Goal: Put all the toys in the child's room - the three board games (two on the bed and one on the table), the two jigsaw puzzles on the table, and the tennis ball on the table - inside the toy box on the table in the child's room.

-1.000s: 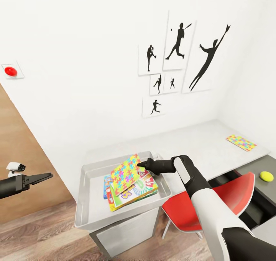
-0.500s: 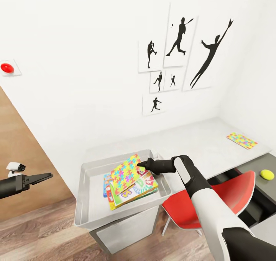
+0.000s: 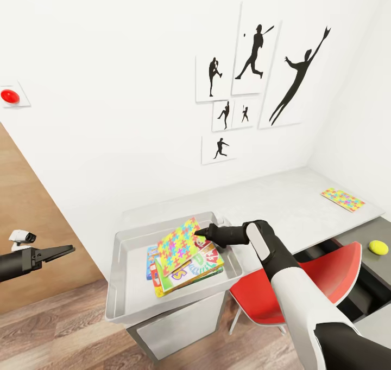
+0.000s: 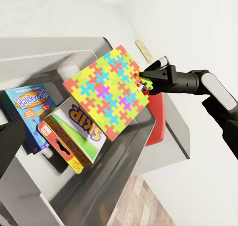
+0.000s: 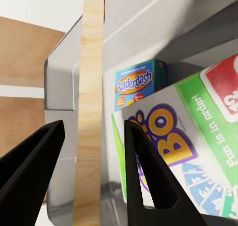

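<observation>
A jigsaw puzzle leans tilted over two board games, one green and one blue, inside the toy box on the table. My right gripper is at the puzzle's raised corner. In the right wrist view the slab's edge stands between the spread fingers with a gap on each side, so it is open. A second jigsaw puzzle lies far right on the table. The tennis ball rests on the lower dark section. My left gripper hangs open, left of the box.
A red chair stands under the table, right of the toy box and below my right arm. Black silhouette pictures hang on the white wall, and a red button sits at its far left. Wood-plank floor lies below.
The head view has shifted slightly. Both grippers and the tilted puzzle stand as before.
</observation>
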### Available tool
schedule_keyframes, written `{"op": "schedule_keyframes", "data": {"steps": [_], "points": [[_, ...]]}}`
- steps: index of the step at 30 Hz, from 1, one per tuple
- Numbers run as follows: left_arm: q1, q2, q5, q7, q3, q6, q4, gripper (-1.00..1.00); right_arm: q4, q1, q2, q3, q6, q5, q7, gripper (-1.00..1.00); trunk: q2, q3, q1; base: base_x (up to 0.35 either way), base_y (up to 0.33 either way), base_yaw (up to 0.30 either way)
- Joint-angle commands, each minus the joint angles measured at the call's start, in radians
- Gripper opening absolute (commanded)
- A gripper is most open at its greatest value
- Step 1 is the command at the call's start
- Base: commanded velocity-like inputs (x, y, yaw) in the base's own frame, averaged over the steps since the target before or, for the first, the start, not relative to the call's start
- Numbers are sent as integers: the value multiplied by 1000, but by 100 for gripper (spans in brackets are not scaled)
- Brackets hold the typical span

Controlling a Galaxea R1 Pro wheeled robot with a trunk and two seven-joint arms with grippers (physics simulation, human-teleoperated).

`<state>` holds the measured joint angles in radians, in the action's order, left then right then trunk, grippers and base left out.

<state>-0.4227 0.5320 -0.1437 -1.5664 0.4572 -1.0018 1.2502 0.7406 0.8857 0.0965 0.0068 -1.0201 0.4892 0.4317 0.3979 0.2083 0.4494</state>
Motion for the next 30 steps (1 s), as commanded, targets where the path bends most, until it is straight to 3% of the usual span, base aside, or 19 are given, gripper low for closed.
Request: {"op": "schedule_keyframes", "data": {"steps": [1,24,27,30], "points": [[-1,0,1,-4,0,-11,0,100,0,1,0,-1,-2,-9,9,100,2,2,1,0,0,0],[-1,0,1,-4,0,-11,0,100,8,0,-3,-1,10,-3,-12,100,2,2,1,0,0,0],[-1,0,1,-4,0,-11,0,100,23,-7,-17,-17,7,2,0,100,2,-1,1,0,0,0],[-1,0,1,-4,0,-10,0,100,81,-17,-33,-57,5,4,39,100,2,-6,1,0,0,0]]}}
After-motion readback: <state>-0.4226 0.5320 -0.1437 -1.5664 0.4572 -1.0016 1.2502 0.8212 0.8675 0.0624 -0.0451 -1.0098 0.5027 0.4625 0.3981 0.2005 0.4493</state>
